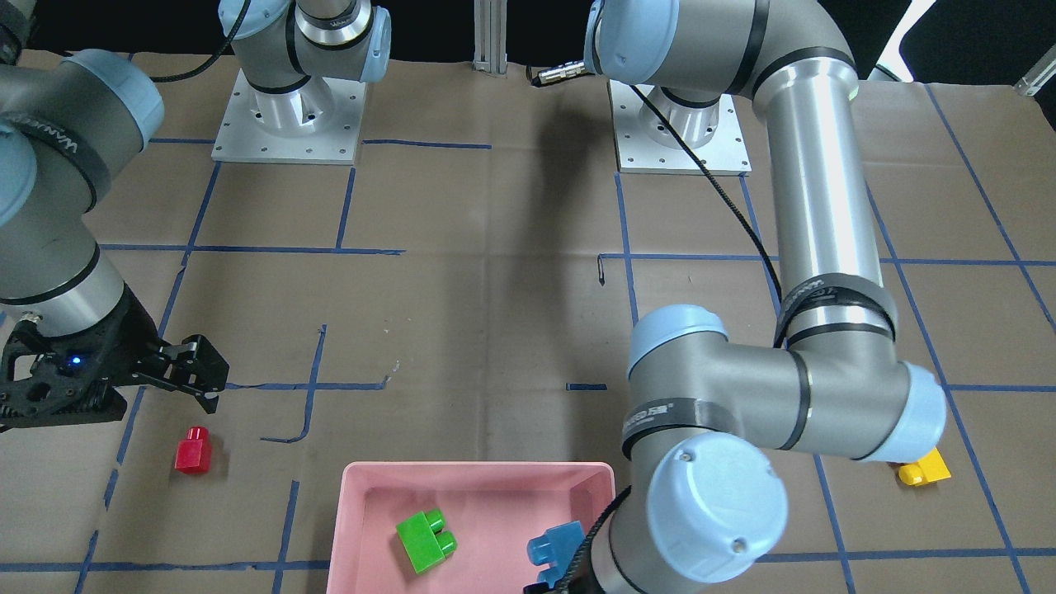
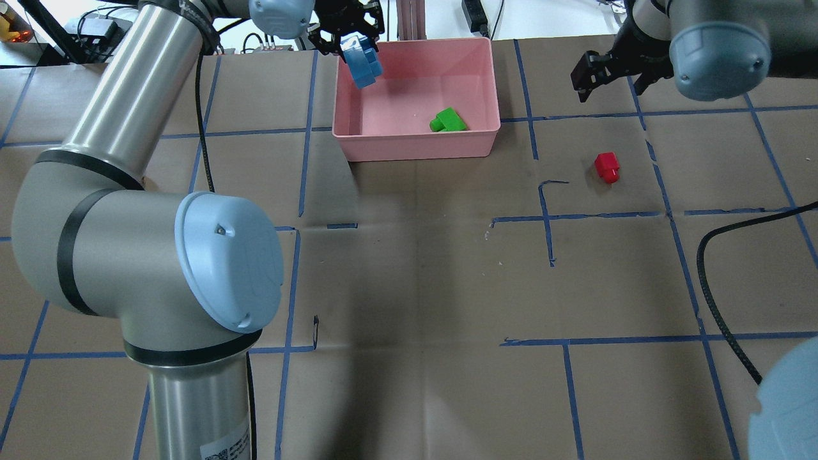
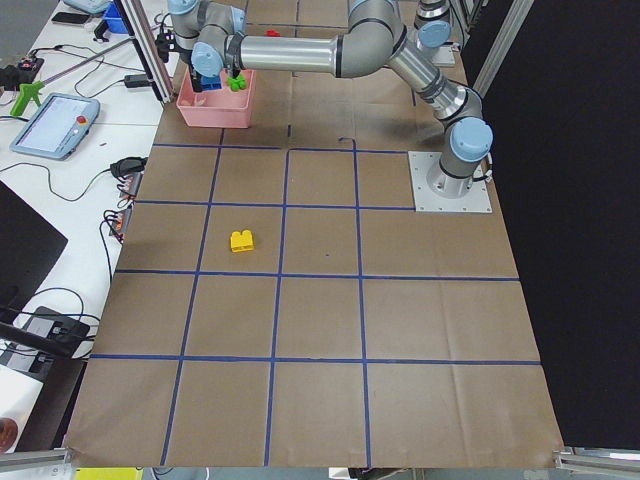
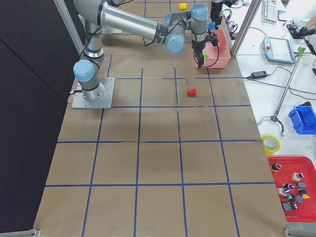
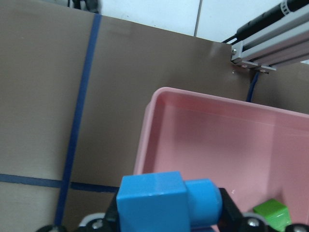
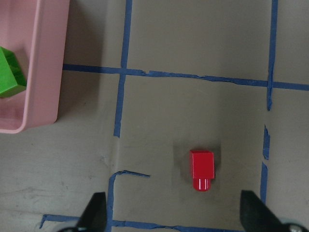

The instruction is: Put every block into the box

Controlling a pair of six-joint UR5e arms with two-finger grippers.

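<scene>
My left gripper (image 2: 351,37) is shut on the light-blue block (image 2: 363,62) and holds it over the far left corner of the pink box (image 2: 415,145). The left wrist view shows the block (image 5: 164,200) between the jaws, above the box rim (image 5: 149,125). The green block (image 2: 449,120) lies inside the box. My right gripper (image 2: 612,78) is open and empty above the table, with the red block (image 6: 201,169) on the paper between and ahead of its fingers (image 6: 98,212). The yellow block (image 1: 924,472) lies on the table, partly hidden behind my left arm.
Brown paper with a blue tape grid covers the table. My left arm's elbow (image 2: 160,268) looms over the near left area. A black cable (image 2: 716,300) curves over the near right. The arm base plates (image 1: 289,124) are on the robot's side.
</scene>
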